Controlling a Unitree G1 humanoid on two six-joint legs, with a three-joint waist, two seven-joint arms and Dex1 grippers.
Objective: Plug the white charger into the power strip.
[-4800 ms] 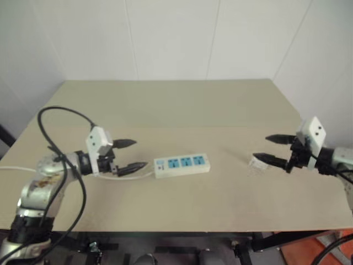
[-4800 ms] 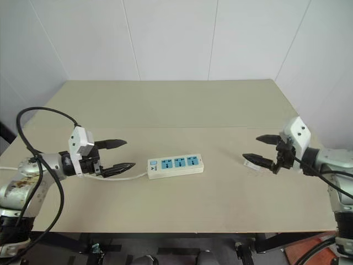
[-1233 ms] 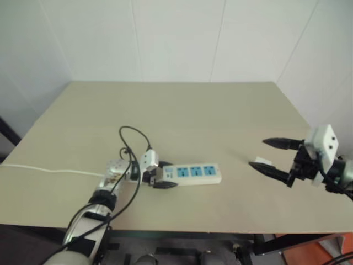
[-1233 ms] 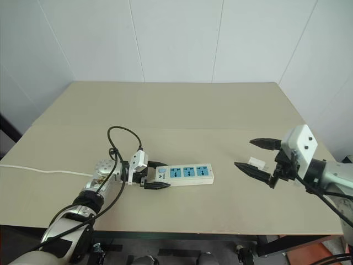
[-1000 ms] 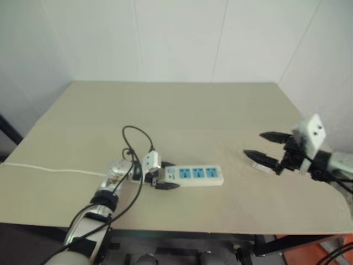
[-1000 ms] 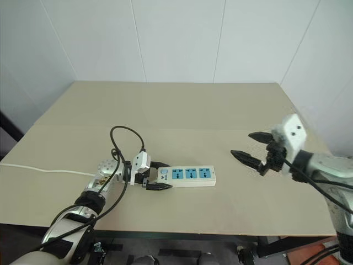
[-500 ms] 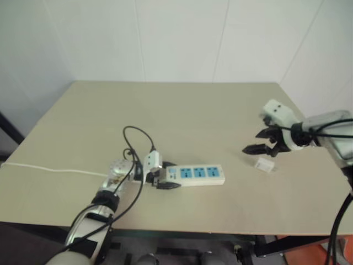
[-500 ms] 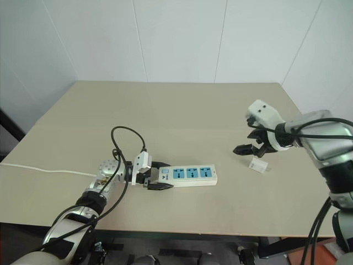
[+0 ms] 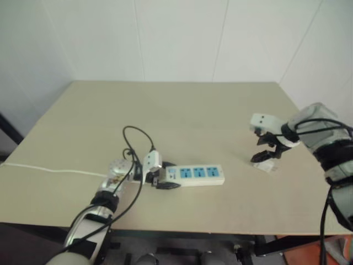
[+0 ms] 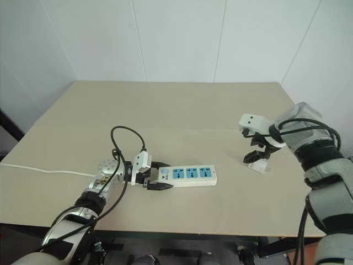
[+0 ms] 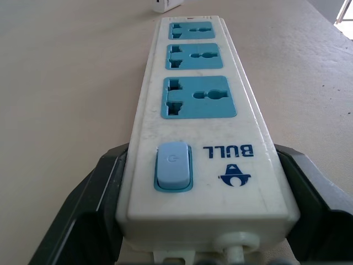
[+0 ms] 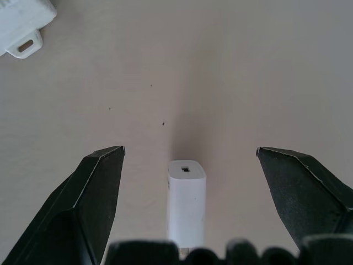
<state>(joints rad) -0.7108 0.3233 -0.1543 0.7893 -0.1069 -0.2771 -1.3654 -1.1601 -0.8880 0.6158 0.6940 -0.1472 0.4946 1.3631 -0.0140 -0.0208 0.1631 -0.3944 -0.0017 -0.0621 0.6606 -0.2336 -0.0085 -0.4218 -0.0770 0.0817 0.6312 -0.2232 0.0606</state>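
Tan table (image 10: 182, 110), one power strip (image 10: 187, 175), one white charger (image 12: 186, 204)

My work surface is a beige table (image 10: 176, 105), with white wall panels (image 10: 176, 38) behind it and an orange patch of floor (image 9: 346, 242) beyond its right corner

Head stereo pair looks forward and down over the whole desk (image 10: 176, 105) — near-identical framing. Left wrist camera sits close, low along the power strip (image 11: 201, 110). Right wrist camera looks steeply down, close above the white charger (image 12: 186, 201) — visible in all views.
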